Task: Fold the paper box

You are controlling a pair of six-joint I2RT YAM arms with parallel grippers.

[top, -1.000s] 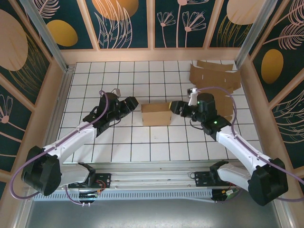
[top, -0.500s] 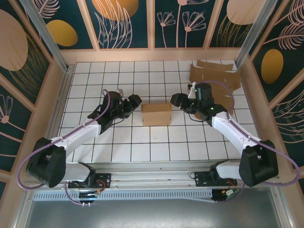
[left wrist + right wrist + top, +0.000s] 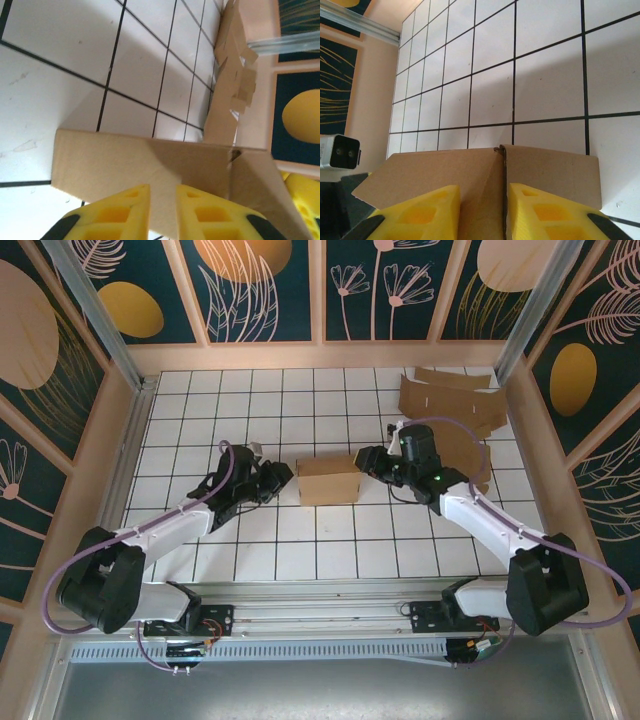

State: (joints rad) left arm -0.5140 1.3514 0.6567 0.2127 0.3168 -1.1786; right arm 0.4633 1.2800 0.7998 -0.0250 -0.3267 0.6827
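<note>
Brown folded cardboard box [image 3: 329, 480] sits mid-frame on white gridded table [image 3: 300, 400]. The left pincer [image 3: 281, 477] meets its left end, jaws nearly together; the right pincer [image 3: 366, 460] meets its right end, partly spread. Grip: cannot tell.

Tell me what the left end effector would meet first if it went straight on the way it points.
The paper box: the left end effector points at its side wall, with nothing between them. Contact looks very close, though depth is unclear.
</note>
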